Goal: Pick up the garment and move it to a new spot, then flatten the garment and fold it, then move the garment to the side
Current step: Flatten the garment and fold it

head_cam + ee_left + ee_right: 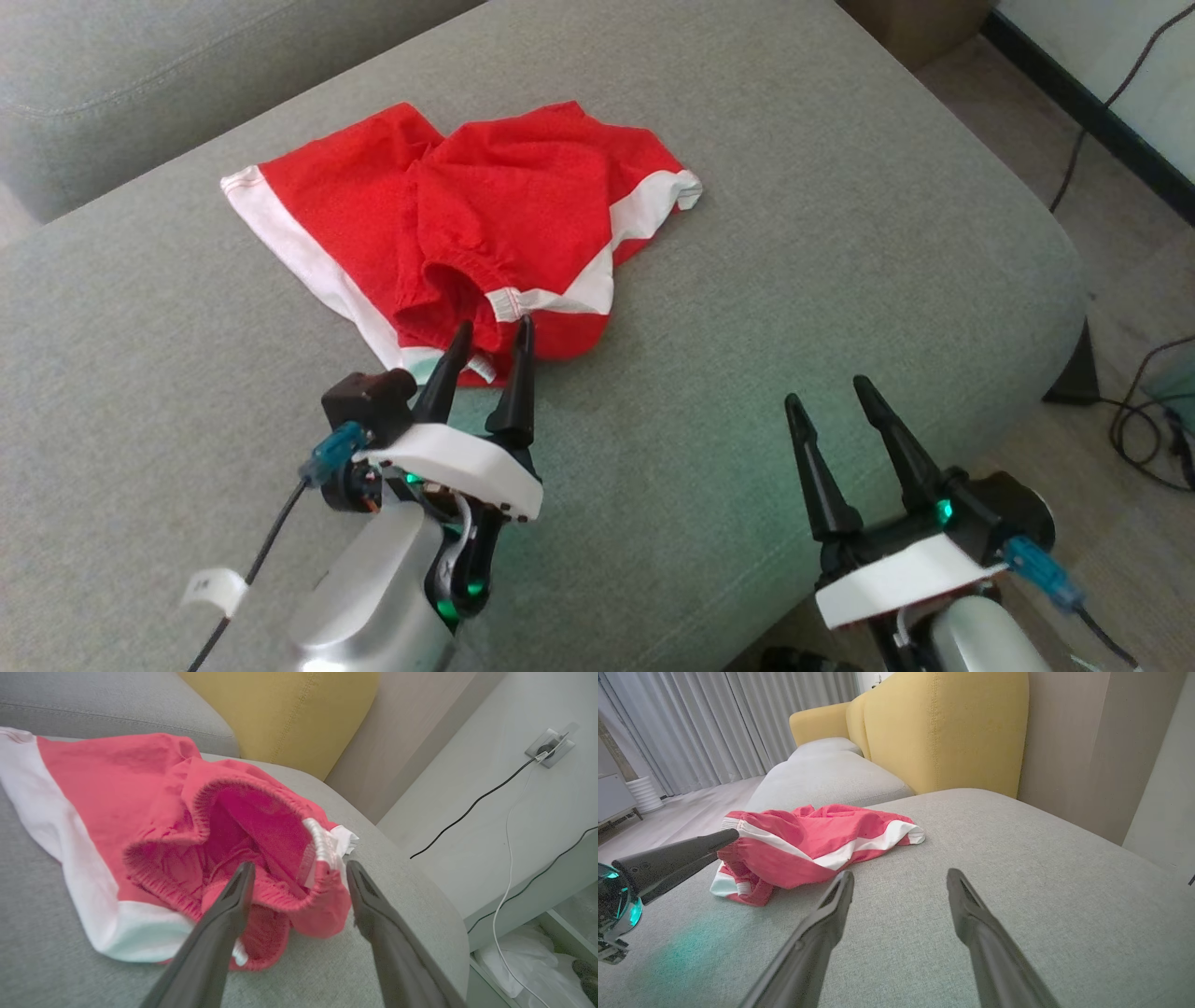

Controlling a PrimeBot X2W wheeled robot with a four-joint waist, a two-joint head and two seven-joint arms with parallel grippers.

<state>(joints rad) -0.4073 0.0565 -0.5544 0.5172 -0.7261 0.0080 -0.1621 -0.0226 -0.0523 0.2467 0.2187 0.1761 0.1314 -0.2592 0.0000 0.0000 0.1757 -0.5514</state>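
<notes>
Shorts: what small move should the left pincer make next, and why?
Probably ease the left pincer slightly forward and shut it on the waistband. Its jaws stand open with that gathered edge between them, and the shorts lie crumpled on the cushion; the right pincer is open and apart.

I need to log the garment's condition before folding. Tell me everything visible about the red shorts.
The red shorts are thin cloth with white side bands and a gathered elastic waistband, lying crumpled and partly doubled over on the grey cushion. The waistband gapes toward the open left gripper, whose fingertips reach its edge; contact is unclear.
</notes>
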